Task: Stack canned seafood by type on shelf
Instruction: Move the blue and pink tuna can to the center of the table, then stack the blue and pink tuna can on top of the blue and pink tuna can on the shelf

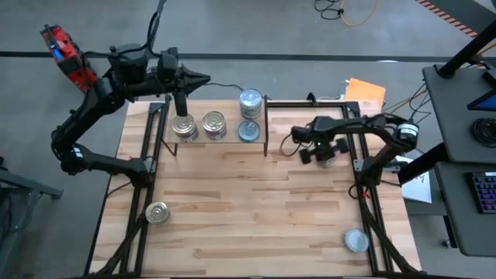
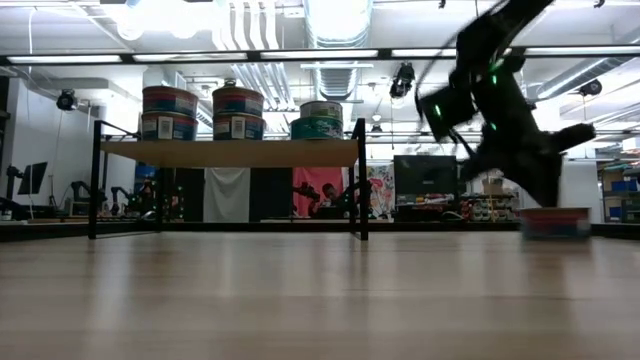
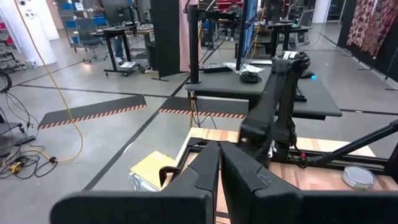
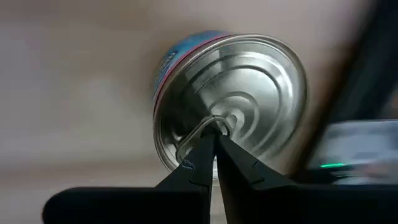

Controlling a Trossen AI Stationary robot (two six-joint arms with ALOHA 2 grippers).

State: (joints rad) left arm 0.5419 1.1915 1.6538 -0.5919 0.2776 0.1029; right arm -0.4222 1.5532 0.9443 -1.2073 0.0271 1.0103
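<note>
The shelf (image 1: 217, 141) stands at the table's far side and carries several tins (image 2: 238, 112), some stacked. One silver-lidded tin (image 4: 249, 93) with a blue and red label stands upright on the table's right part (image 2: 553, 222). My right gripper (image 4: 216, 130) is shut and points down at that tin's lid, over the pull ring. Two more tins rest on the table: a golden-lidded one (image 1: 157, 211) near left and a silver-lidded one (image 1: 356, 240) near right. My left gripper (image 1: 203, 77) is shut, held level and high over the shelf, holding nothing. My right gripper comes at the tin from above, its shut fingertips at the pull ring (image 4: 194, 138) near the middle of the lid. The tin stands upright on the table. Whether the fingertips touch the ring or the lid, I cannot tell.
A black frame (image 1: 147, 167) runs along the table's left and right edges. Cables and an orange sheet (image 1: 364, 91) lie beyond the far right corner. A desk with a keyboard (image 1: 484, 190) stands to the right of the table. Bare wood lies between shelf and near edge.
</note>
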